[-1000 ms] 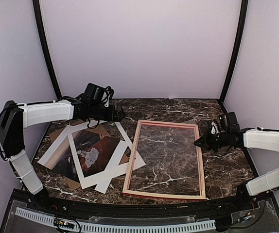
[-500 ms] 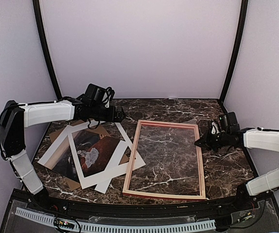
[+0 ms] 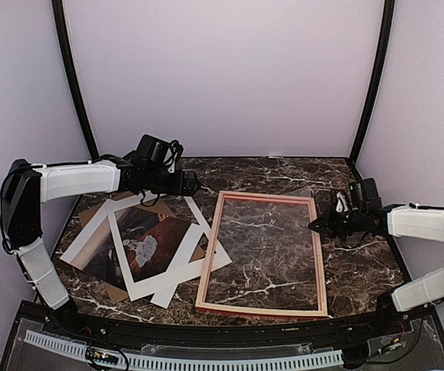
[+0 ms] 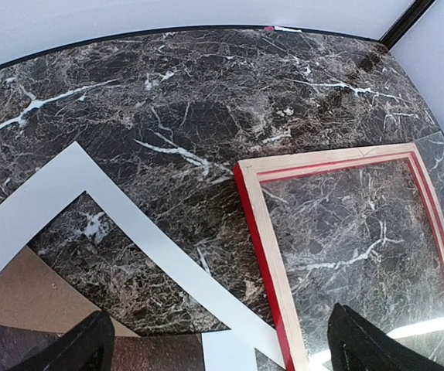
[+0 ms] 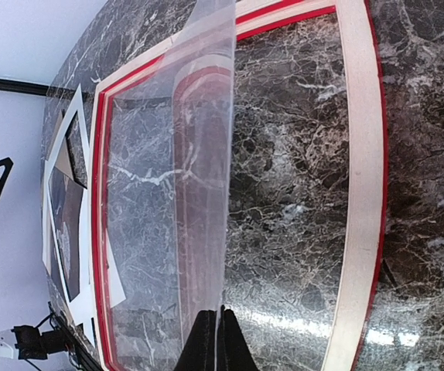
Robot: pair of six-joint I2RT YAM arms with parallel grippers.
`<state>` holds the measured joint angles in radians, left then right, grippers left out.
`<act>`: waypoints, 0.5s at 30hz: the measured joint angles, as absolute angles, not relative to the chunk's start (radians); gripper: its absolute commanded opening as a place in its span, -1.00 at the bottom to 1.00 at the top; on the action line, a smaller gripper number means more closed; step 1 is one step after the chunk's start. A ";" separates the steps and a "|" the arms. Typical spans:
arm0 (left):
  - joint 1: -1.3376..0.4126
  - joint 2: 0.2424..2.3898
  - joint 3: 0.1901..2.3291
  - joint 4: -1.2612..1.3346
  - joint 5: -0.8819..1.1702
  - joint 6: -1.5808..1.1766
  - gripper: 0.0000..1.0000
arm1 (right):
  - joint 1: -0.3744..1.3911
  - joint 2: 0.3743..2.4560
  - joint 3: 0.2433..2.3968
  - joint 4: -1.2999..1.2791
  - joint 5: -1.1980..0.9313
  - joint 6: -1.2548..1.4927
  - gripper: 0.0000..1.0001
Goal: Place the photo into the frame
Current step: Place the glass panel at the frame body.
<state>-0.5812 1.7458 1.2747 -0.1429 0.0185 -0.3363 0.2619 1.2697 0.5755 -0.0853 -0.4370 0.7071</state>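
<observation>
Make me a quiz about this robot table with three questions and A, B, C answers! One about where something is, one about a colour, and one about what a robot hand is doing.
1. Where is the dark brownish paper photo with the white figure?
A) Lying flat inside the frame
B) On the dark marble table, in the pile of sheets left of the frame
C) Held up by the right gripper

2. What colour runs along the edges of the thin rectangular pale wood frame?
A) Blue
B) Green
C) Red

3. What is the right gripper doing?
A) Shut on the edge of a clear sheet
B) Open with nothing in it
C) Shut on the photo

Answers:
1 B, the top view shows the photo almost wholly left of the frame, which shows marble through it.
2 C, both wrist views show red edges.
3 A, the right wrist view shows the fingers pinched on the clear sheet.
</observation>
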 measured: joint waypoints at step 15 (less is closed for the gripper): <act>-0.595 1.792 1.275 -0.142 0.038 -0.337 0.98 | 0.266 1.270 0.575 -0.041 -0.453 0.692 -1.00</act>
<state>-0.5953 1.7916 1.2747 -0.1417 0.0380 -0.3367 0.2657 1.2697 0.5755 -0.0414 -0.4530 0.6918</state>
